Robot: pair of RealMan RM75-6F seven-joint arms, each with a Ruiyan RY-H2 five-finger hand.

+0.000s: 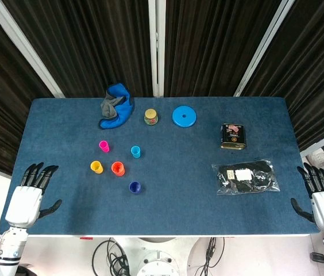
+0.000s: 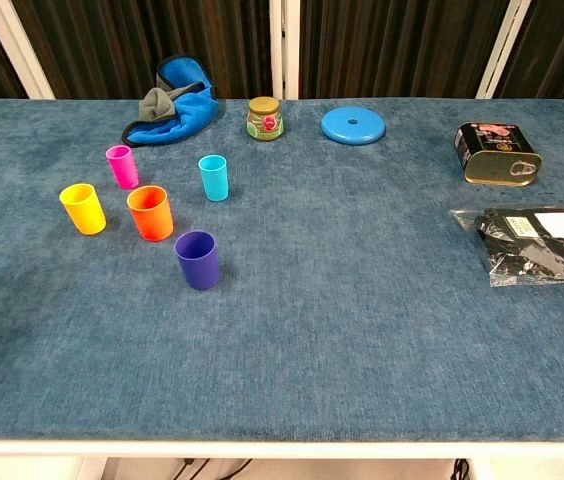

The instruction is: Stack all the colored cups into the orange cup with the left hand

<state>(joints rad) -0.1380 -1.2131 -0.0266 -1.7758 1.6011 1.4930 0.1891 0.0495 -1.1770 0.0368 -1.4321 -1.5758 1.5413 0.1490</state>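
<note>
Orange cup (image 2: 150,212) stands upright on our desk (image 2: 362,330), left of centre, with the yellow cup (image 2: 83,208) just to its left, the pink cup (image 2: 121,166) behind, the cyan cup (image 2: 214,177) behind to its right and the purple cup (image 2: 198,259) in front to its right. All are apart; nothing is stacked yet. Our left robot hand (image 1: 29,194) hovers at the desk's near left edge, fingers spread, holding nothing; our right robot hand (image 1: 323,195) hovers likewise at the right edge, empty. We judge the task not begun: next we reach the left robot hand to one loose cup, probably yellow or purple, and grip it by the wall.
</note>
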